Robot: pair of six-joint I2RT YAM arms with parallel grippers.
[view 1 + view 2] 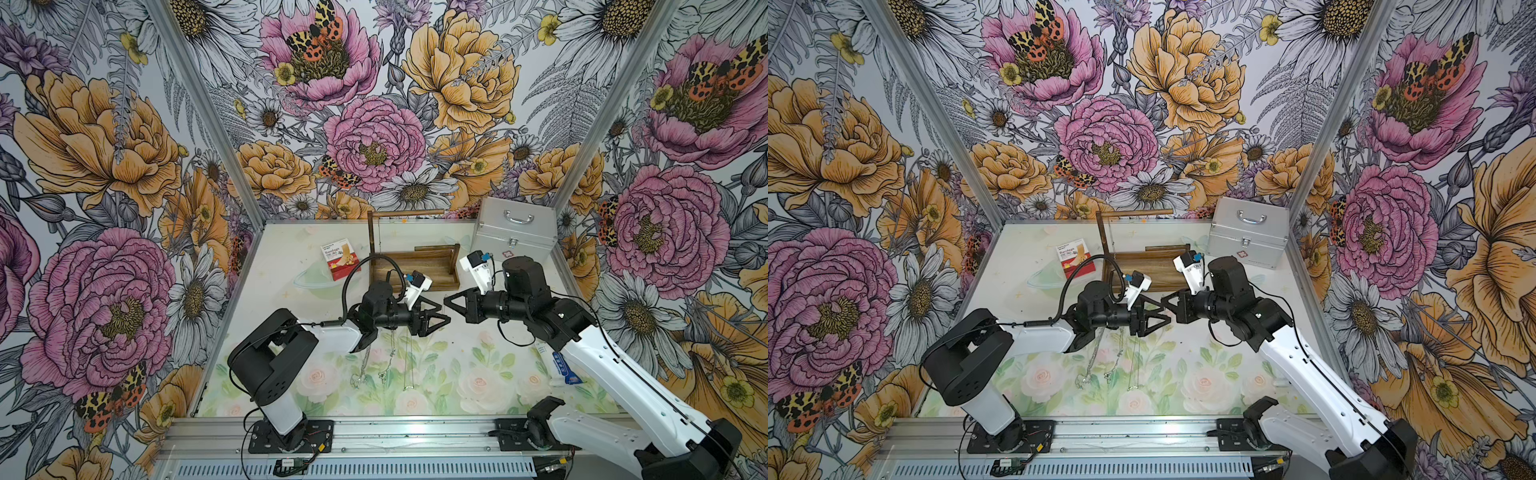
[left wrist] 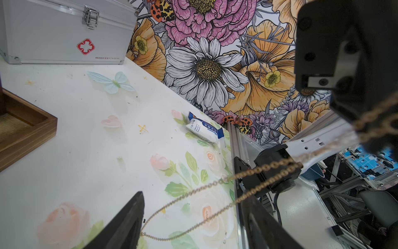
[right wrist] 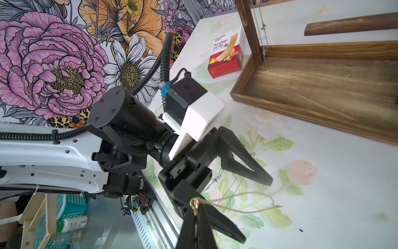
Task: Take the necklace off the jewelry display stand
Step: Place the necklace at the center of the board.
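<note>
**Top views, read left to right.** A red bandage box (image 1: 340, 258) lies at 9 o'clock of the jewelry display stand (image 1: 434, 261), which stands at the far middle of the worktop (image 1: 478, 374). One silver chain (image 3: 261, 32) hangs from its top rod (image 1: 409, 213), just beside the post.

At 6 o'clock of the stand the two grippers meet tip to tip above the worktop. The left gripper (image 1: 444, 312) has its fingers spread and released, and the gold necklace (image 2: 258, 169) passes between them. The right gripper (image 1: 446, 300) has its fingers clenched on the necklace's ring clasp, as the right wrist view shows. The chain is well apart from the stand.

Several silver necklaces (image 1: 360, 376) lie on the worktop at 6 o'clock of the left gripper. A silver metal case (image 1: 513, 237) stands at 2 o'clock of the stand. A white-and-blue packet (image 1: 561, 365) lies at 4 o'clock of the right gripper.
</note>
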